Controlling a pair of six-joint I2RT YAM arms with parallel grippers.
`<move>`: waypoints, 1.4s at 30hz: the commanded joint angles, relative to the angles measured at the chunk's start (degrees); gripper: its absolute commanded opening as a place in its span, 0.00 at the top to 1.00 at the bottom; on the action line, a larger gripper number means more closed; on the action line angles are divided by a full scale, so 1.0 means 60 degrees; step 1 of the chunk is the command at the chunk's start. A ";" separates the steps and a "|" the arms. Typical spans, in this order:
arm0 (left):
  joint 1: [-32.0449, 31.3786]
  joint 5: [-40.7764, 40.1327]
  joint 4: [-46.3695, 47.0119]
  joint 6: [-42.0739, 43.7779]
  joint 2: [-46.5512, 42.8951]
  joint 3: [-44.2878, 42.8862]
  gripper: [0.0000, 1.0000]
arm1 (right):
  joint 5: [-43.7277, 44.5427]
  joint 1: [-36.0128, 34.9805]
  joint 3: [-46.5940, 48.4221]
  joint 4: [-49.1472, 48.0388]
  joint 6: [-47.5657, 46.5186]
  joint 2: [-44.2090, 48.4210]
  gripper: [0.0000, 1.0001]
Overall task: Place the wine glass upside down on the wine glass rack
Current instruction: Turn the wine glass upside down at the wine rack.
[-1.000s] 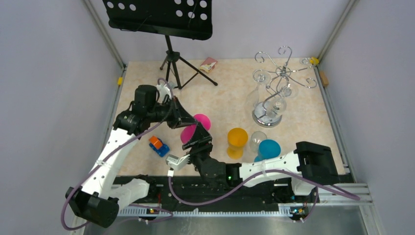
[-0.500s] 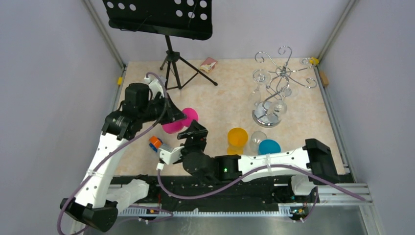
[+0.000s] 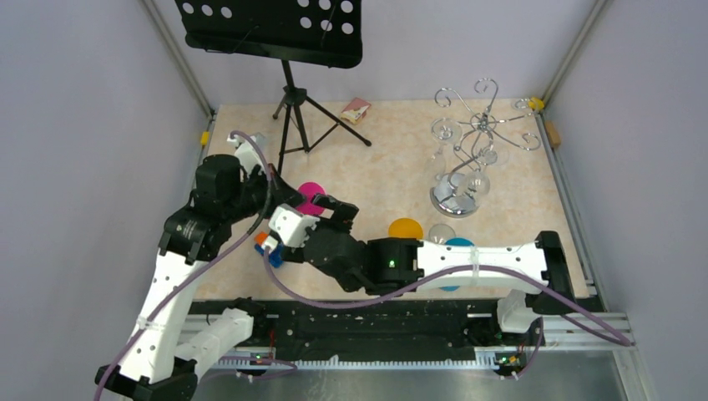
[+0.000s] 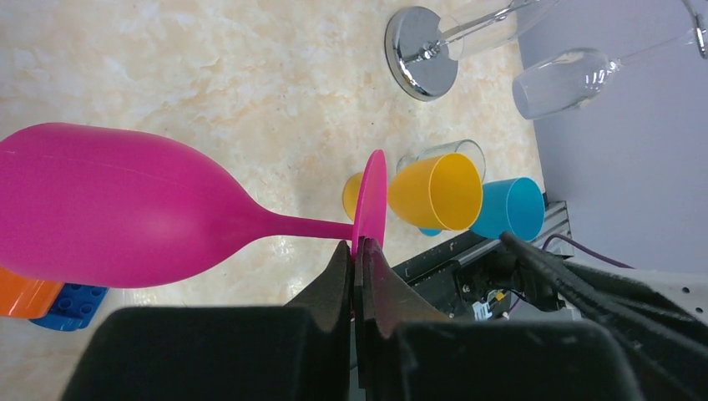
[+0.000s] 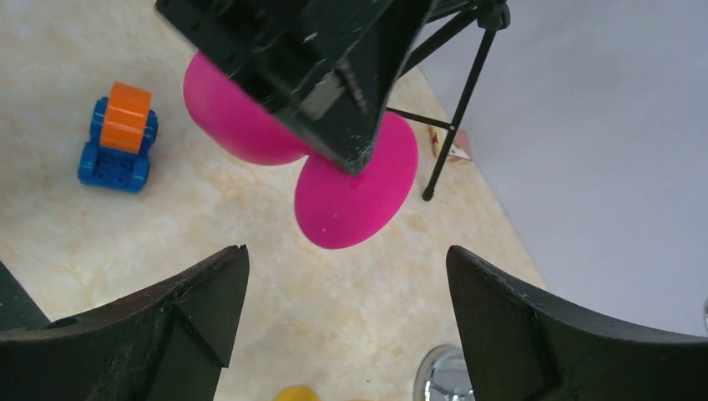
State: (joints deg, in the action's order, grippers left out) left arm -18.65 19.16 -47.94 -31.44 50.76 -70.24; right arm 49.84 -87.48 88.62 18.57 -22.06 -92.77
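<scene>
A pink wine glass (image 4: pixel 108 209) is held off the table, lying sideways. My left gripper (image 4: pixel 361 251) is shut on the rim of its round foot (image 5: pixel 355 188); from above the glass (image 3: pixel 311 196) shows just right of the left gripper (image 3: pixel 288 198). My right gripper (image 5: pixel 346 251) is open and empty, its jaws wide apart below the pink foot without touching it; in the top view it (image 3: pixel 336 210) sits right beside the glass. The chrome wine glass rack (image 3: pixel 467 142) stands at the far right on its round mirror base (image 4: pixel 422 42), with clear glasses (image 4: pixel 559 79) hanging from it.
A yellow glass (image 3: pixel 405 227), a clear glass (image 3: pixel 440 232) and a blue glass (image 3: pixel 457 243) stand at the near middle, partly under the right arm. A blue-and-orange toy (image 3: pixel 265 244) lies under the grippers. A black music stand (image 3: pixel 288 50) and a small box (image 3: pixel 356 109) are at the back.
My left arm has drawn back to the left with the pink glass. My right arm has swung left, bringing its open gripper right beside the glass.
</scene>
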 commanded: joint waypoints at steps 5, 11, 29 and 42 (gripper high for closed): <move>-0.0013 0.0198 0.0532 -0.0155 0.0108 0.0327 1.00 | -0.1488 0.1195 0.0731 -0.0051 0.2903 0.1432 0.10; -0.0017 0.0327 0.0538 -0.0224 0.0187 0.0476 1.00 | -0.1385 0.1989 -0.0037 -0.1800 0.4162 0.2680 0.12; -0.0022 0.0765 0.0552 -0.0517 0.0284 0.0888 1.00 | 0.0045 0.5682 0.1321 -0.1141 0.4959 0.3532 0.23; -0.0015 0.0871 0.0461 -0.0544 0.0300 0.1022 1.00 | -0.1263 0.8560 0.4280 0.3664 0.5526 0.1755 0.17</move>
State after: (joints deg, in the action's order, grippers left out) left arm -18.65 23.35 -47.00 -34.59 52.42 -64.47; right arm 42.00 -37.54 108.49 31.05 12.60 -79.88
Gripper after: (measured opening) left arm 0.012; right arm 0.825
